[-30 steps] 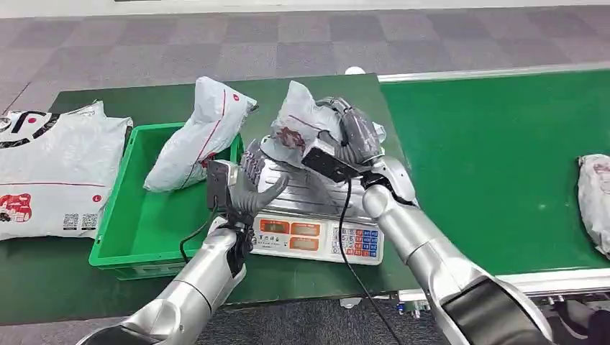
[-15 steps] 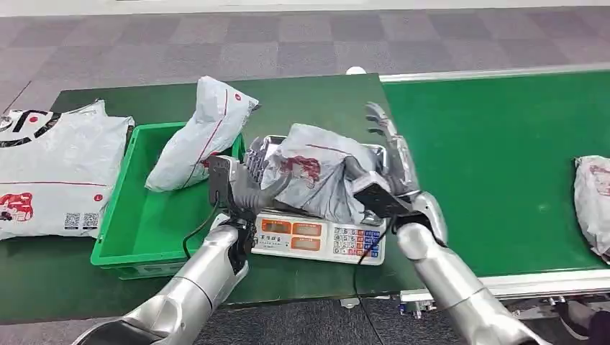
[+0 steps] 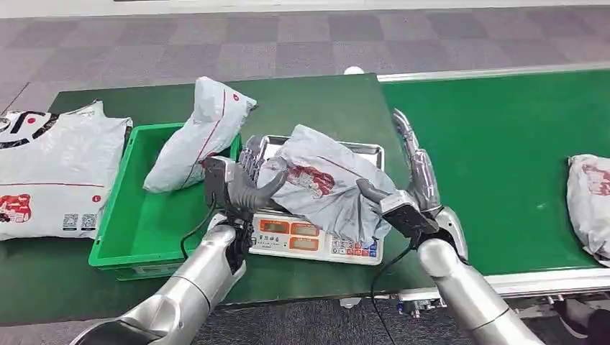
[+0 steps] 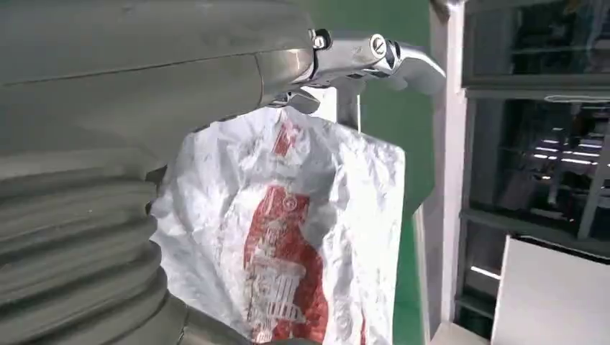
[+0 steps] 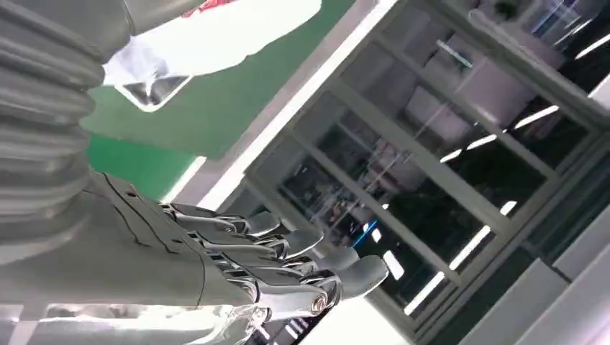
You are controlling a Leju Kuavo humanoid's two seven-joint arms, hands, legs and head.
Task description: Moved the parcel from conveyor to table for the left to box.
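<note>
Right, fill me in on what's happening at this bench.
A humanoid is sorting grey parcels. One parcel lies on the scale beside the conveyor. The right robot hand is open next to it, holding nothing. The left robot hand is at the parcel's other edge with fingers spread. A green bin to the left holds another parcel; one more waits on the conveyor.
</note>
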